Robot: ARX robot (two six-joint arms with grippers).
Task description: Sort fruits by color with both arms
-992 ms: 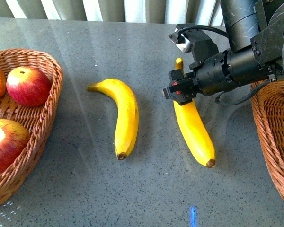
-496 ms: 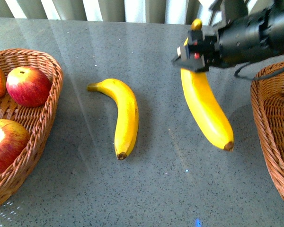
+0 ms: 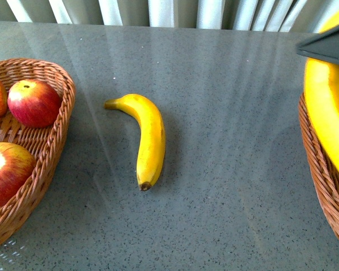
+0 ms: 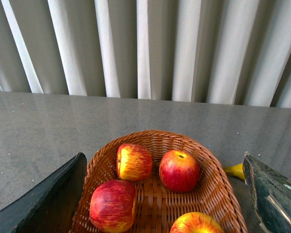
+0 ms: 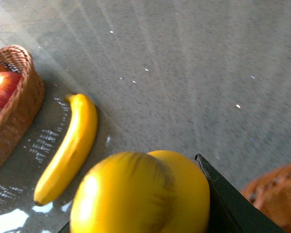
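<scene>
Over at the far right of the front view, close to the camera, the held banana (image 3: 330, 113) hangs clear of the bench (image 3: 226, 68), overlapping the rim of the right basket (image 3: 322, 192) as the camera sees it; the right hand (image 5: 145, 208) is closed around it, with one dark finger (image 5: 233, 208) pressed against its skin in the right wrist view (the opposite finger is almost wholly out of frame); a second banana (image 3: 150, 138) lies flat on the bench near the middle, stem end toward the left basket (image 3: 65, 107), brown tip toward the robot, touching neither basket; the left basket holds the apples (image 4: 178, 170), red with yellow streaks, four showing in the left wrist view and three in the front view; the left hand (image 4: 162, 155) hovers above that basket, its fingers (image 4: 53, 199) spread wide with nothing gripped between them; pale vertical slats (image 4: 145, 48) stand behind the bench.
</scene>
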